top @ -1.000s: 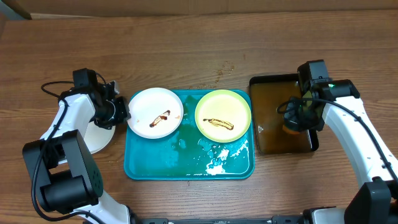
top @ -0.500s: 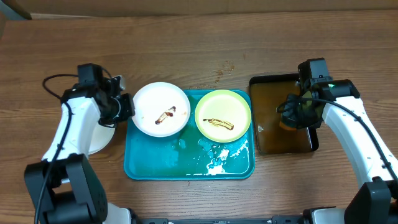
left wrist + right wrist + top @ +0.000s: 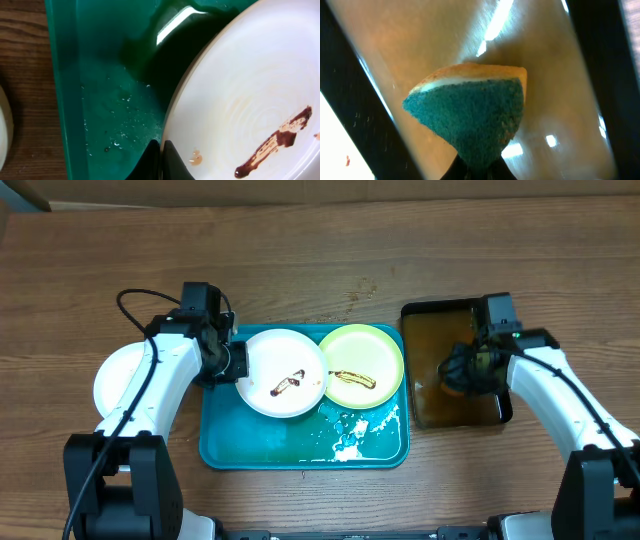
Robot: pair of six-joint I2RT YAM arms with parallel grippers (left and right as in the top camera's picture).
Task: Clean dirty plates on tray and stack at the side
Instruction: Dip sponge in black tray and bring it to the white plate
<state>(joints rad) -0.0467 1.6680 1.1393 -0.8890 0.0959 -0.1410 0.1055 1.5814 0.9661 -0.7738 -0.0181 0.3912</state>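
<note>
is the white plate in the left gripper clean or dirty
Dirty: a brown sauce smear crosses the white plate, whose rim the left gripper pinches.

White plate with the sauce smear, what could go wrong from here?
The left pincer pinches the white plate only at its rim, so it could slip onto the turquoise tray. Its far edge meets the green plate and could shove it. The sponge may drip when carried over.

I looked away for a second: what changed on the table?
The left gripper, shut on the smeared white round plate, carried it rightward over the turquoise plastic tray until it meets the pale green plate. The right gripper stayed over the black tray, shut on its teal-and-yellow sponge.
</note>
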